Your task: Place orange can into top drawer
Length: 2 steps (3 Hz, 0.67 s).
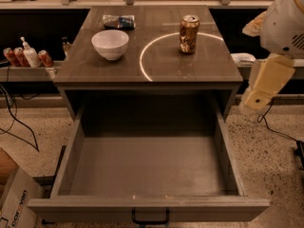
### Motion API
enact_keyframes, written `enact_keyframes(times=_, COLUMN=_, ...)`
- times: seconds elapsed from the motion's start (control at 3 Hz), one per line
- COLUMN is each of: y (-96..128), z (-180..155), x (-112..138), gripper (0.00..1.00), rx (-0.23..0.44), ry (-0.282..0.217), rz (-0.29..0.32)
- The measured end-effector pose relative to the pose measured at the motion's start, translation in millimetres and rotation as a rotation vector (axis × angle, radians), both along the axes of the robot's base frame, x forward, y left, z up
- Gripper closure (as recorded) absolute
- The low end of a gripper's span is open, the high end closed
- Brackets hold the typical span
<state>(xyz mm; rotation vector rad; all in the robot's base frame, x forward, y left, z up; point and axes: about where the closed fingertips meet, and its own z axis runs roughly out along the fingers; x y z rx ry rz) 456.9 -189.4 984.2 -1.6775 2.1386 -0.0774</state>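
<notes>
The orange can [189, 33] stands upright on the cabinet top [190, 68], at the back right, on a bright ring of light. The top drawer [147, 165] is pulled wide open below it and is empty; its black pull handle [150, 219] shows at the bottom edge. My gripper's white and cream parts [268, 82] show at the right edge, right of the cabinet and apart from the can. My gripper is open.
A white bowl [110, 43] and a dark blue packet [118, 21] sit on the left of the cabinet top. Red cans [14, 56] and a white pump bottle [29, 54] stand on a shelf at left. A cardboard box [14, 201] and cables lie on the floor.
</notes>
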Motion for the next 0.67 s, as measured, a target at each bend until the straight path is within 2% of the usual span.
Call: enact_keyframes(times=0.67, y=25, z=6, x=52, gripper=0.00, rx=0.207, ry=-0.061, rz=0.000)
